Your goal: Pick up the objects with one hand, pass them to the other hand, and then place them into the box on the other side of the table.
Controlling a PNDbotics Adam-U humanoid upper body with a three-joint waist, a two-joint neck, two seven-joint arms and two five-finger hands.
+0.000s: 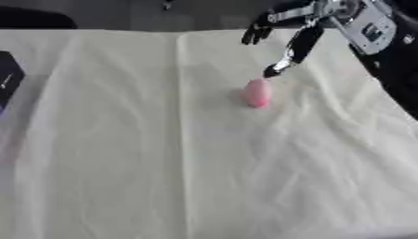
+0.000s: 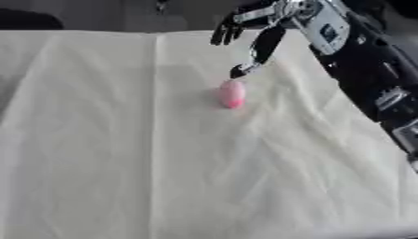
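right hand [image 1: 303,32]: comes in from the upper right corner; fingers spread and mostly straight, holding nothing; one long digit points down toward the pink object, its tip just above and beside the object's top; whether tip and object touch, cannot tell; other fingers fan out to the left, clear of the cloth
pink object [image 1: 258,92]: small rounded egg-like shape, pink; stands on the cloth in the upper middle of the tabletop, slightly right of centre; not lifted; exact kind not readable
left hand: not in either view
tabletop [image 1: 163,163]: covered by a pale cream cloth with creases and fold lines; nothing else lies on the open cloth near the object
dark box [image 1: 6,79]: dark shape at the left edge in the left eye view only, mostly cut off; probably the target box, since it sits on the side opposite the working arm
step, judged: approach before the pick; hand is open because the fingers need room to straddle the object before closing
why right hand: object lies nearer the right arm; box is on the left, so the handover to the left hand fits the layout
progress, judged: early; no grasp, no pass, no placing done yet
risk: rounded object may roll on the wrinkled cloth if nudged by the fingertip before the fingers close round it
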